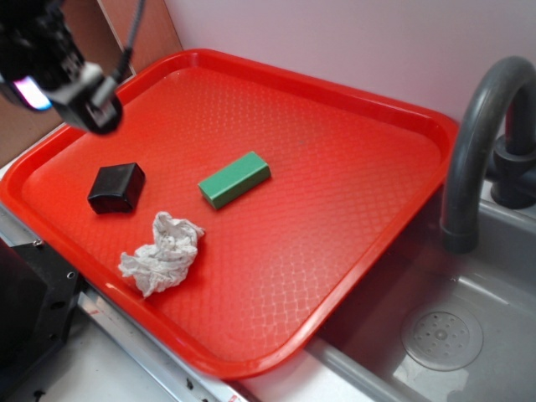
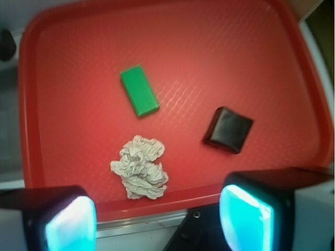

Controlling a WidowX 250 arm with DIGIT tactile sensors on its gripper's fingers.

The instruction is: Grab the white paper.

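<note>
The white paper (image 1: 162, 254) is a crumpled wad lying near the front-left rim of the red tray (image 1: 352, 167). In the wrist view the white paper (image 2: 140, 168) sits just inside the near rim of the tray (image 2: 235, 52). My gripper (image 1: 79, 88) hangs high over the tray's left corner, well above and apart from the paper. Seen from the wrist, my gripper (image 2: 157, 222) is open, its two glowing pads wide apart with nothing between them.
A green block (image 1: 234, 179) lies mid-tray and a small black box (image 1: 116, 188) sits left of it. The same green block (image 2: 139, 90) and black box (image 2: 228, 129) show in the wrist view. A grey faucet (image 1: 481, 142) and sink (image 1: 440, 335) stand right.
</note>
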